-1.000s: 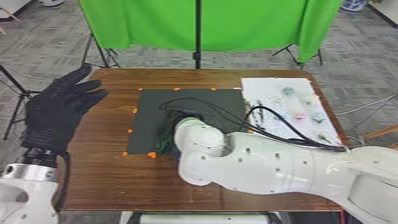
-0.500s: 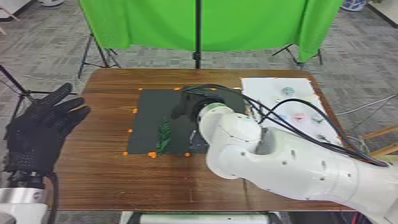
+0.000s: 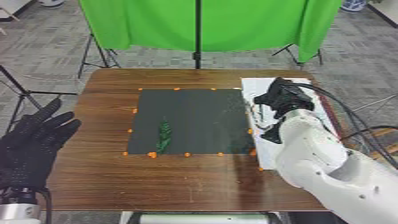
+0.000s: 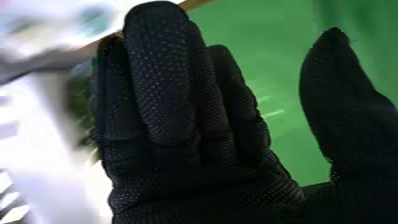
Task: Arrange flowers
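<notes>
Right robot hand (image 3: 286, 96): hanging to the right of the black mat (image 3: 191, 130), over the white sheet (image 3: 258, 85); in the right wrist view its fingers are standing straight and close together, the thumb is spreading wide of them, and the hand is holding nothing. It is not touching the sheet.
Left robot hand (image 3: 31, 145): hanging well to the left of the mat, at the counter's (image 3: 213, 182) left edge, its fingers reaching out straight and wide, holding nothing.
Green sprig (image 3: 164, 136): lying on the left half of the mat, running lengthwise from the near edge toward the middle, well apart from both hands.
White sheet: lying just beside the mat, on its right, with the right hand and forearm covering much of it.
Teal shape (image 4: 93, 20): showing past the fingers in the right wrist view, too blurred for naming.
Orange marks (image 3: 153, 155): dotting the edges of the mat.
Right arm (image 3: 311, 145): coming in from the near right of the mat, with black cables (image 3: 335, 97) curving beside it.
Green curtain (image 3: 142, 25): hanging beyond the mat's far side, past the counter.
Black pole (image 3: 197, 55): standing upright beyond the mat, in front of the curtain.
</notes>
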